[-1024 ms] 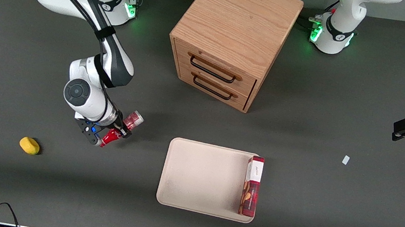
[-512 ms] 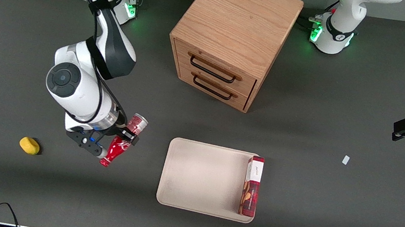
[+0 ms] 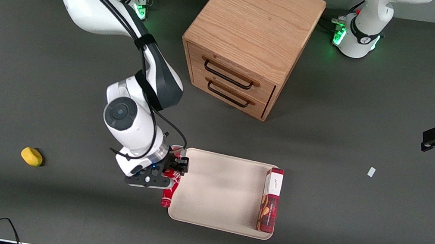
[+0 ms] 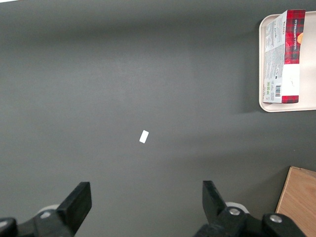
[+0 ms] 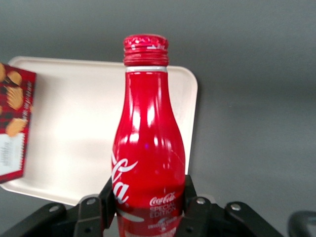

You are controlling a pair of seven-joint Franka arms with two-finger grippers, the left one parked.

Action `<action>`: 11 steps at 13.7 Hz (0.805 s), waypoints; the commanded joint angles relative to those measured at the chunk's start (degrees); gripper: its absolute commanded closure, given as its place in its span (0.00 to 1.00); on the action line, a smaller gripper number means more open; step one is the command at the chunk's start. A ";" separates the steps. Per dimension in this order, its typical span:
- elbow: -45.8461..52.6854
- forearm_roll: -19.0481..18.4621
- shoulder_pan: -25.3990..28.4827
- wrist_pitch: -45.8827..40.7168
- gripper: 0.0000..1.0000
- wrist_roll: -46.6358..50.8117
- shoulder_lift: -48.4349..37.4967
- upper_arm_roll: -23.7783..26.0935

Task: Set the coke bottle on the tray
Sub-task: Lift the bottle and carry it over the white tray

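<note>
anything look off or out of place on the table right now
Nothing spilled or damaged. The gripper holds the coke bottle over the tray edge nearest the working arm. Two strays lie on the table: a small white scrap toward the parked arm's end and a yellow lump toward the working arm's.

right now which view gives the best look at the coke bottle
The right wrist view: the coke bottle fills it, cap to label, clamped in the tool, with the tray below. The front view shows only red slivers of it under the tool. The left wrist view misses it.
</note>
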 commanded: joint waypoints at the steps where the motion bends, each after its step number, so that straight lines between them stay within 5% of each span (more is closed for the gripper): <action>1: 3.33 -0.80 1.99 0.40 0.86 -1.82 4.00 -0.64; 5: 2.80 -0.63 3.14 7.77 0.85 -1.20 8.66 -0.91; 11: 1.57 -0.27 3.14 12.71 0.57 0.20 11.04 -0.99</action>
